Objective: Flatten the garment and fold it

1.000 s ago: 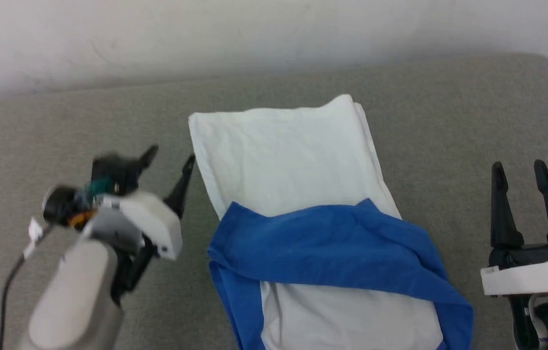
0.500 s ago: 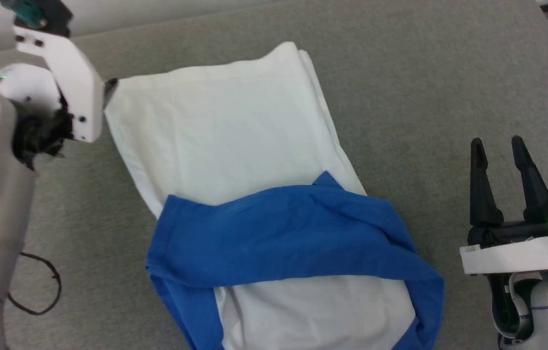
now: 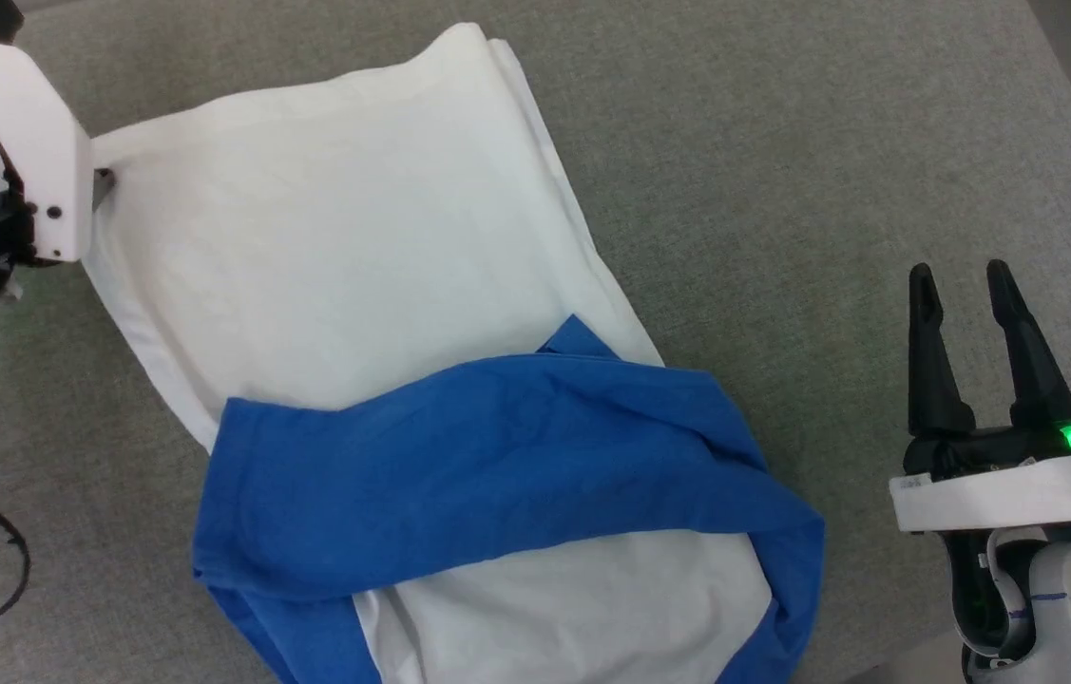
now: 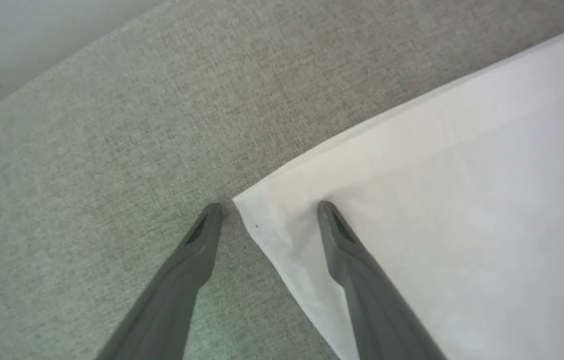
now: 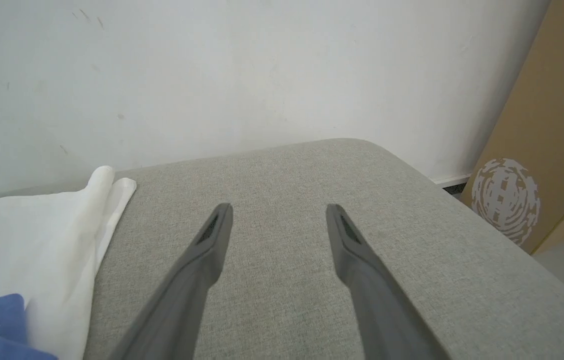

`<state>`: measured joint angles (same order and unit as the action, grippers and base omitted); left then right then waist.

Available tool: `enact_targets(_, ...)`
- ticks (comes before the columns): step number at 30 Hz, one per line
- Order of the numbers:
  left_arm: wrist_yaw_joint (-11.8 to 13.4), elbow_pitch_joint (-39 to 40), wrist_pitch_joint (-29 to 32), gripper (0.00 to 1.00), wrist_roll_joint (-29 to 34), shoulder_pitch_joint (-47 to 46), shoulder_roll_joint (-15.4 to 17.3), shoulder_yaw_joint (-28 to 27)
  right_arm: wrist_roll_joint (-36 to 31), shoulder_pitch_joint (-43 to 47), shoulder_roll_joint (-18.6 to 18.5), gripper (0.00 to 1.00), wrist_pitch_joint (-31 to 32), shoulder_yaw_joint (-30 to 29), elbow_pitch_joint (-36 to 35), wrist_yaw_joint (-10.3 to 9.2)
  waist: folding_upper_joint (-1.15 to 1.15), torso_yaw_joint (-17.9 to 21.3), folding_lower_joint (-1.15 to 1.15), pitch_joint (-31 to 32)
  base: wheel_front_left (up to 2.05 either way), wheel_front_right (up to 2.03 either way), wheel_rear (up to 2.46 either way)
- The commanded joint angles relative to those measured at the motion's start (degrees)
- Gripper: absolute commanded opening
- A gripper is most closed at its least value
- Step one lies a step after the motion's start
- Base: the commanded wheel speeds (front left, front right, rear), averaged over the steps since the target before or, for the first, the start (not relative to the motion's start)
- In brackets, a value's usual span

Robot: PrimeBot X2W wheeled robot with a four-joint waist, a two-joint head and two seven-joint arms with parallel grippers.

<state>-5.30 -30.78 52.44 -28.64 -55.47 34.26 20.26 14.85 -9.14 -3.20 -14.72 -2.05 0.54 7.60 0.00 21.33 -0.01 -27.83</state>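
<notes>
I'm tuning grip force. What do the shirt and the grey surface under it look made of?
Shirt: thin matte fabric, probably cotton knit; it creases softly and lies limp. Surface: grey woven upholstery, matte; a fine weave grain shows; padding cannot be told.

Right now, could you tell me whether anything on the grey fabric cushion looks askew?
Yes: on the white T-shirt, the royal-blue sleeve fabric lies rumpled and slanted across it, bulging past its right edge.

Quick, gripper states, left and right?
Left gripper: open, straddling a corner of the garment, not gripping it.
Right gripper: open, empty.
</notes>
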Motion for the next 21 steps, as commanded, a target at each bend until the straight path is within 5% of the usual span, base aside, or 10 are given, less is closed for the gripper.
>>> enact_targets(1, 0.3, -1.3, 1.5, 1.0, 0.2, 1.5, 0.0, 1.0, 0.4, -0.7, 0.3, 1.0, -0.3, 0.0, 0.1, -0.11, 0.0, 0.4, 0.01, -0.6, 0.0, 0.0, 0.0)
enact_targets(2, 0.2, -1.6, 2.8, 0.93, -0.2, 1.9, -0.1, 1.3, 0.5, -0.7, 0.3, 1.0, -0.3, -0.1, 0.2, -0.11, 0.0, 0.2, 0.01, -0.6, 0.0, 0.0, 0.0)
enact_targets(3, 0.1, -1.7, 3.9, 0.2, -0.5, 2.2, -0.1, 1.6, 0.4, -0.7, 0.3, 1.0, -0.3, -0.3, 0.2, -0.11, 0.0, 0.0, 0.01, -0.5, 0.0, 0.0, 0.0)
enact_targets(4, 0.0, -1.6, 4.6, 0.0, -1.0, 2.4, -0.3, 1.6, 0.3, -0.7, 0.3, 1.0, -0.3, -0.4, 0.3, -0.11, 0.0, -0.2, 0.01, -0.4, 0.0, 0.0, 0.0)
enact_targets(12, 0.0, 0.5, -5.2, 0.0, 0.0, 2.7, -1.7, 1.7, -1.3, -1.0, -2.1, 1.0, -0.3, -1.1, 1.7, -0.11, 0.0, -4.1, 0.01, 2.7, 0.0, 0.0, 0.0)
enact_targets(16, -0.6, 2.0, -11.3, 0.0, 0.0, 3.6, -3.4, 2.5, 0.9, -2.2, -7.0, 1.0, 3.2, 0.0, 2.1, -0.11, 0.0, -7.5, 0.01, 5.3, 0.0, 0.0, 0.0)
enact_targets(21, -1.2, 5.9, -18.4, 0.0, 0.7, 5.7, -4.7, 4.0, 6.3, -6.1, -15.8, 1.0, 15.2, 4.9, 0.5, -0.11, 0.0, -11.9, 0.01, 6.7, 0.0, 0.0, 0.0)
